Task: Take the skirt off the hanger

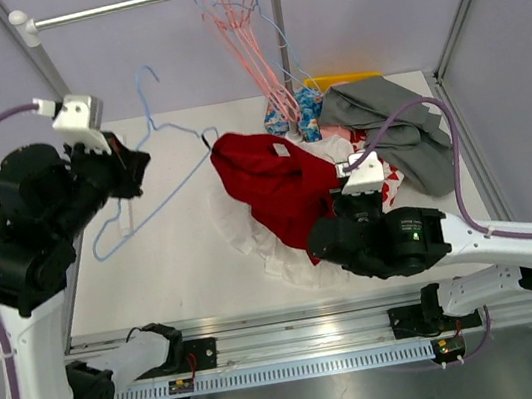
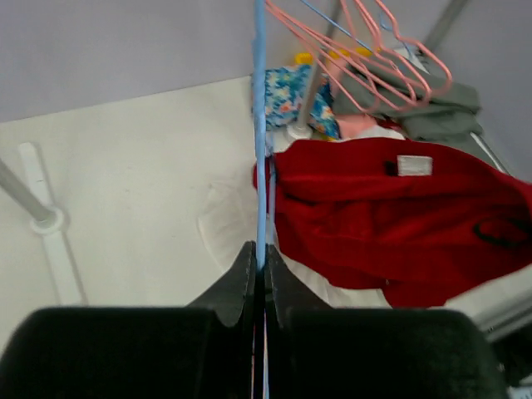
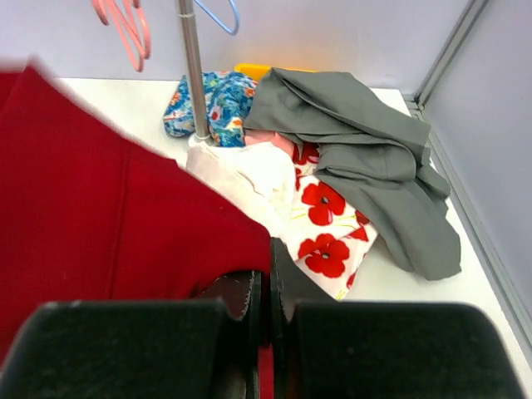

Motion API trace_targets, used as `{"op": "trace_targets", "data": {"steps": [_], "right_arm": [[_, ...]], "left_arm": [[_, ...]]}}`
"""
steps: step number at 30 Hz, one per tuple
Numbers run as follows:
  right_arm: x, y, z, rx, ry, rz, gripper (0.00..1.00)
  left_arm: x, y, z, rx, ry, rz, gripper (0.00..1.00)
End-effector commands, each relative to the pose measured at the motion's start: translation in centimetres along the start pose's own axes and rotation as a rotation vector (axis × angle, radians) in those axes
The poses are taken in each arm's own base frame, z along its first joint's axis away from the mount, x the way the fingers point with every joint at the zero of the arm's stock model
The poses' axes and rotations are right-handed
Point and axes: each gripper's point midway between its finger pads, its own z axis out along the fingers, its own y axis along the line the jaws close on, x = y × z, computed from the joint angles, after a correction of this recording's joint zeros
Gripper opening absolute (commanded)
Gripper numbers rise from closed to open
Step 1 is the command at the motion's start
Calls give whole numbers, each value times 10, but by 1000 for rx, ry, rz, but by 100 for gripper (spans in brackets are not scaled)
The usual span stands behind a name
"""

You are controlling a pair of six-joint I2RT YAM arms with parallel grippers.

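- The rail (image 1: 143,0) across the top of the overhead view carries a bunch of pink hangers (image 1: 254,60) at its right end, with a blue wire among them. They overlap too much to count.
- One blue hanger (image 2: 260,100) is off the rail, left of centre, and the left gripper (image 2: 263,270) has its jaws pinched tight on that wire.
- One red skirt (image 1: 274,183) is held up above mid-bench (image 1: 157,277), with a white frill showing under its lower edge.
- The right gripper (image 3: 266,287) is clamped down on a fold of red cloth at the skirt's lower right.
- The hanger's far tip meets the skirt's upper left edge; whether it is clipped on there, can't tell.
- To the right of the skirt there's a pile: one grey garment (image 1: 397,133), one poppy-print cloth (image 3: 324,224) and one blue floral cloth (image 3: 212,104), each partly buried.
- A yellow thing (image 1: 346,77) peeks out behind the grey one, mostly hidden.
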Motion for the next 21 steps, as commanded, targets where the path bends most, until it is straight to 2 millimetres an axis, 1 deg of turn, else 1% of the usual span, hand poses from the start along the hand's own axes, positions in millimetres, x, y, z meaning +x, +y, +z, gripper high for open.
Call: {"op": "trace_targets", "data": {"steps": [1, 2, 3, 4, 5, 6, 7, 8, 9, 10, 11, 12, 13, 14, 15, 16, 17, 18, 20, 21], "right_arm": [[-31, -1, 2, 56, -75, 73, 0], [-27, 4, 3, 49, -71, 46, 0], [-34, 16, 5, 41, -75, 114, 0], [-35, 23, 6, 1, -65, 5, 0], [-28, 33, 8, -33, -65, -25, 0], [-40, 43, 9, -73, -86, 63, 0], [-41, 48, 11, -103, -95, 15, 0], [-46, 50, 14, -104, -99, 31, 0], [-43, 52, 19, -100, -87, -7, 0], [-57, 45, 31, -78, -80, 44, 0], [-57, 43, 39, -67, -69, 18, 0], [-52, 43, 49, -59, -45, -5, 0], [-59, 41, 58, -58, -36, 26, 0], [-59, 24, 78, 9, -23, 32, 0], [-51, 17, 91, 31, 12, -1, 0], [-56, 5, 102, 69, 23, 63, 0], [-52, -27, 125, 166, 53, 85, 0], [-40, -38, 133, 196, 99, 67, 0], [-29, -60, 145, 263, 122, 87, 0], [-29, -77, 149, 326, 108, 96, 0]], "left_arm": [[44, -39, -40, 258, 63, 35, 0], [50, -46, -57, 306, 51, 44, 0], [59, -52, -62, 347, 68, 42, 0], [75, -63, -66, 423, 114, 28, 0], [84, -72, -71, 482, 137, 18, 0], [89, -79, -83, 532, 131, 15, 0], [94, -86, -90, 587, 144, 1, 0], [105, -87, -90, 598, 172, -6, 0], [110, -87, -95, 609, 173, -6, 0], [117, -85, -94, 602, 189, -6, 0], [129, -83, -90, 590, 222, -7, 0], [138, -80, -88, 579, 250, -4, 0], [144, -74, -82, 535, 271, -4, 1], [152, -70, -76, 507, 301, -6, 1], [158, -66, -71, 478, 331, -13, 0], [161, -61, -62, 437, 355, -17, 0], [165, -59, -58, 416, 378, -21, 0], [166, -56, -54, 399, 391, -22, 0], [163, -55, -47, 381, 404, -17, 0], [157, -55, -48, 380, 391, -11, 0]]}}
